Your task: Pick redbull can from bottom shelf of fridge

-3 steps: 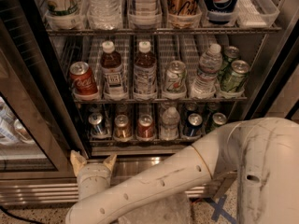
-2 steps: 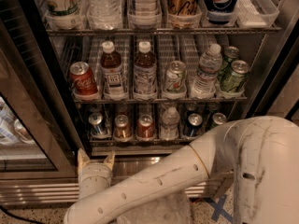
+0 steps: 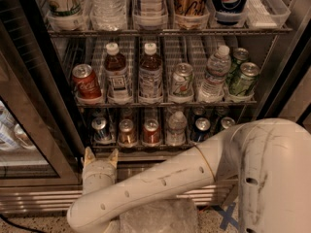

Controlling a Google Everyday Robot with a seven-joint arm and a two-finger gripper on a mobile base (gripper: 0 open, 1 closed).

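Gripper (image 3: pixel 100 155), fingers spread and empty, sits just below the redbull can (image 3: pixel 101 128) at the bottom shelf's (image 3: pixel 163 147) left end, evidently aligned for reaching in.

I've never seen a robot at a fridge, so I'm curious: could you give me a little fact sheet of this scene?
claw: open, holding nothing, in front of the fridge, just below the left end of the bottom shelf
redbull can: upright, leftmost in the shelf's front row, untouched
to its right: two copper-red cans, a water bottle, a navy can
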